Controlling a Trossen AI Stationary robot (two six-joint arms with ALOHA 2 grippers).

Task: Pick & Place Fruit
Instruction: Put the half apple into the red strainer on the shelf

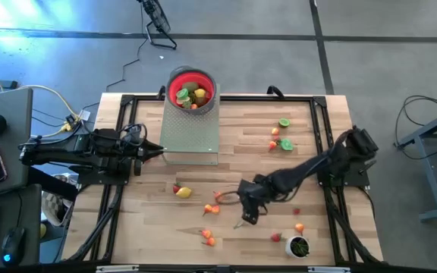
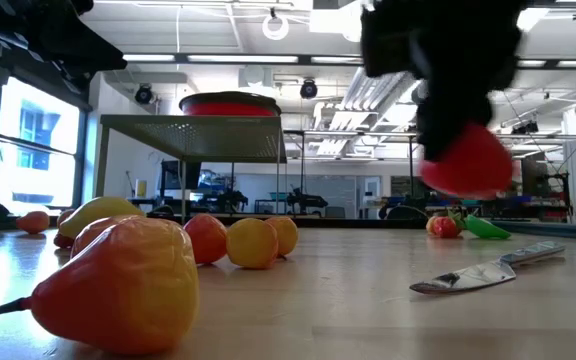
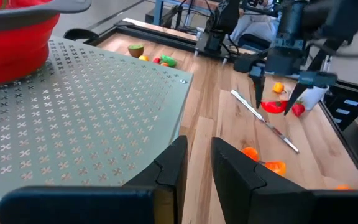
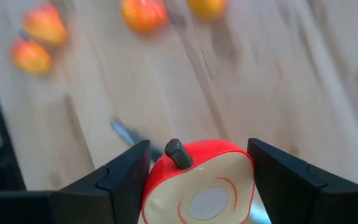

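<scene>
Apple half in the right claw (image 4: 197,180), lifted clear of the counter (image 1: 309,152).

So the right arm is out over the middle of the counter and its claw is clamped on a red apple half (image 4: 199,182), cream cut face and little dark stem showing between the fingers, with the silver knife (image 2: 488,271) lying on the wood just under it. Rest of the fruit is all over: a few orange and yellow pieces (image 1: 196,199) left of that claw, a green and red bunch (image 1: 281,136) near the far right corner, some already in the red bowl (image 1: 174,84) that sits on the perforated metal stand (image 1: 190,133). Left claw (image 3: 194,165) just parks by the stand's left edge, fingers nearly together with a thin gap, nothing in them.
</scene>
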